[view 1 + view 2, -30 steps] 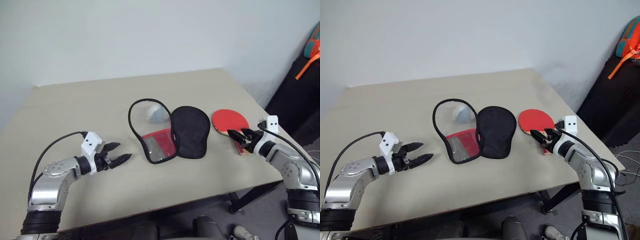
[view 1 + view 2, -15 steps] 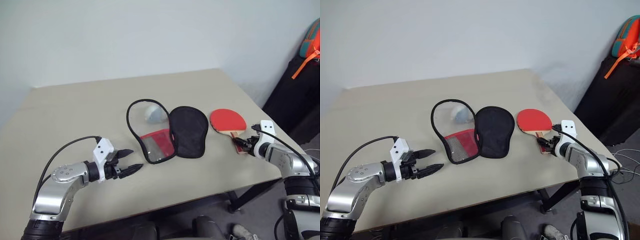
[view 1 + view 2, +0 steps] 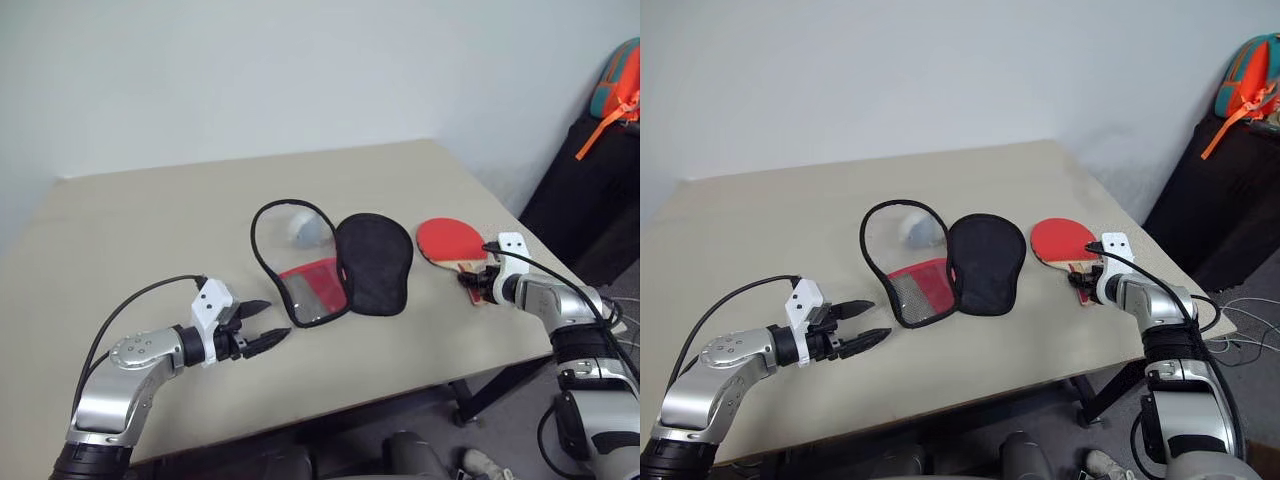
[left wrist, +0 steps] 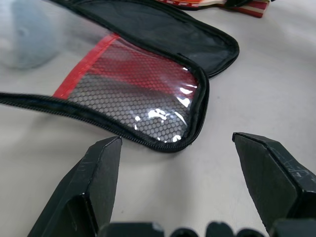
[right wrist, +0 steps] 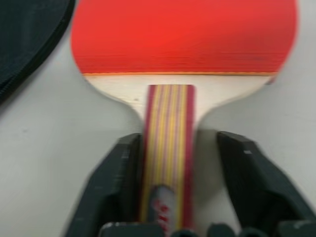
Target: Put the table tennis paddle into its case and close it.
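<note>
Paddle (image 3: 455,243) sits red face up on the table (image 3: 150,230), at 3 o'clock from the open case (image 3: 335,265), handle between the right end effector (image 5: 183,163) fingers, one touching, the other a bit off. Uneven closing could twist the handle or scoot the paddle toward the table edge. Left end effector (image 3: 262,327) hangs wide open at about 7 o'clock from the case.

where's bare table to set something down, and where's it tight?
Free: the table between its far left edge and the case, and the far strip behind the case toward the wall. Tight: the middle-right, where the case, the grey-white lump, the paddle and the right gripper at its handle sit close together.
</note>
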Available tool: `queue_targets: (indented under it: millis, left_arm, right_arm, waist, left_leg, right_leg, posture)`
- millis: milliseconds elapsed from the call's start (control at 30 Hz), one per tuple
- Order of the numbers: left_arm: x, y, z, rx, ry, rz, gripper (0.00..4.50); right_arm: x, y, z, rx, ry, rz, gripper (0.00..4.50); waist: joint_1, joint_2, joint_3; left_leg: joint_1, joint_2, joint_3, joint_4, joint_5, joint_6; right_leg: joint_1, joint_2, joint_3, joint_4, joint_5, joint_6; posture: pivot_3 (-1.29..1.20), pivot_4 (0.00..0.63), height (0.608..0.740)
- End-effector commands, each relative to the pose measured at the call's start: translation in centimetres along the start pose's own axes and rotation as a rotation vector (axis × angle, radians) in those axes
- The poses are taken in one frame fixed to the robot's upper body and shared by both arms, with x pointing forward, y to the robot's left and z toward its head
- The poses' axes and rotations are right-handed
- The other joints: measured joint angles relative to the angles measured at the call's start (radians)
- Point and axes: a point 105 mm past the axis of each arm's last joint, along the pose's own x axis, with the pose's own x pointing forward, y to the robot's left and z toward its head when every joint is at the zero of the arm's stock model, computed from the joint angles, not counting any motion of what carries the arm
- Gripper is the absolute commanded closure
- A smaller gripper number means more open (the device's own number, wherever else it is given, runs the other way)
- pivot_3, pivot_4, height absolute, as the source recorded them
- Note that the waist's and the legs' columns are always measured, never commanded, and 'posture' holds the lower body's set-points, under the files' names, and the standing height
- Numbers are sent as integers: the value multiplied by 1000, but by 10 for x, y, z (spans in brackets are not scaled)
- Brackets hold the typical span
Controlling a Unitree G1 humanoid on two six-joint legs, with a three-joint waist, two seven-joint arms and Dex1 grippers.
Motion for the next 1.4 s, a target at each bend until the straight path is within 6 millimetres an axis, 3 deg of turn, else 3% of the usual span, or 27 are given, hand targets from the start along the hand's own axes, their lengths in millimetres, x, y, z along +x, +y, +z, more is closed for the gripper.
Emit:
queue_targets:
  millis: [33, 100, 200, 267, 433, 633, 733, 933, 1200, 1400]
  left_arm:
    - [2, -2, 16, 40, -41, -13, 686]
    - [3, -2, 13, 40, -31, -16, 686]
    - [2, -1, 12, 37, -26, -20, 686]
    - [2, 2, 9, 36, -16, -19, 686]
    - [0, 4, 6, 34, 0, -23, 686]
    - [0, 10, -1, 34, 14, -29, 686]
    - [3, 11, -6, 32, 18, -35, 686]
    - [6, 13, -9, 35, 12, -46, 686]
    - [4, 16, -4, 42, 12, -43, 686]
    - [6, 12, 0, 43, 5, -39, 686]
  right_arm:
    - [-7, -21, 7, 41, -22, -109, 3344]
    - [-11, -33, 22, 75, -104, -206, 3370]
    - [-17, -36, 43, 136, -205, -266, 3370]
    - [-19, -26, 57, 216, -231, -265, 3370]
    - [-19, -4, 67, 250, -242, -265, 3370]
    - [-20, 76, 77, 205, -281, -106, 3370]
    - [-22, 111, 77, 210, -272, -21, 3370]
    - [-15, 158, 65, 223, -223, 79, 3370]
    - [15, 190, 26, 241, -108, 114, 3370]
    - [16, 203, 21, 243, -96, 149, 3370]
  waist:
    - [0, 0, 0]
    - [0, 0, 0]
    - [0, 1, 1]
    - [-1, 4, 3]
    - [-22, 6, 4]
    - [-32, 7, 4]
    - [-31, 7, 5]
    - [-27, 7, 4]
    - [-28, 7, 4]
    - [-33, 7, 4]
  left_leg:
    - [0, 0, 0, 0, 0, 0]
    - [0, 0, 0, 0, 0, 0]
    - [-1, 0, 0, 0, 0, 0]
    - [-3, -1, 0, 0, 0, 0]
    - [-6, 2, 0, -6, 0, 1]
    - [-5, 2, 2, -12, 0, 1]
    - [-6, 2, 3, -10, 0, 1]
    - [-13, 2, 2, -4, 1, 1]
    - [-15, 2, 2, -5, 1, 1]
    - [-14, 2, 2, -5, 1, 1]
  right_leg:
    - [2, 0, 0, 0, 0, 0]
    - [3, 0, 0, 0, 0, 0]
    - [3, 0, 0, 0, 0, 0]
    - [1, 0, 1, 0, 0, 0]
    - [-10, 11, 12, 6, 0, 0]
    - [-19, 14, 20, 16, 0, -1]
    - [-20, 14, 21, 17, -1, -2]
    - [-23, 14, 21, 17, -1, -2]
    - [-25, 14, 21, 18, 0, 0]
    - [-25, 14, 21, 18, 0, -1]
  posture:
    - [0, 0, 740]
    - [0, 0, 740]
    - [0, 0, 740]
    - [0, 0, 740]
    - [0, 0, 740]
    - [0, 0, 740]
    - [0, 0, 740]
    - [0, 0, 740]
    - [0, 0, 740]
    - [0, 0, 740]
